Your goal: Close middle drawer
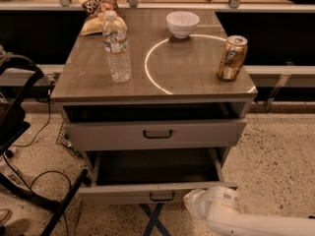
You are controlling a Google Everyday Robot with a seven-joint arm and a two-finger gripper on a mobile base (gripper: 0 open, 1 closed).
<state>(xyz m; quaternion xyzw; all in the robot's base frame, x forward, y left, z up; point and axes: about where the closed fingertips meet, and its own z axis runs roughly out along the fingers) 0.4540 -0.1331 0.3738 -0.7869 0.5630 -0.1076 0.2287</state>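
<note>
The middle drawer (123,193) is the lower grey front with a small dark bar pull (162,196). It stands pulled out, and its deep grey box (155,166) shows empty. My gripper (196,203) is at the end of the white arm (256,225), which comes in from the bottom right. It sits low, right by the right end of the drawer front. Whether it touches the front does not show.
Above is a wider, taller grey drawer front (98,134) with a dark gap over it. On top stand a water bottle (116,48), a white bowl (182,23), a can (232,58) and a chip bag (98,6). Black frame and cables (29,181) lie at left.
</note>
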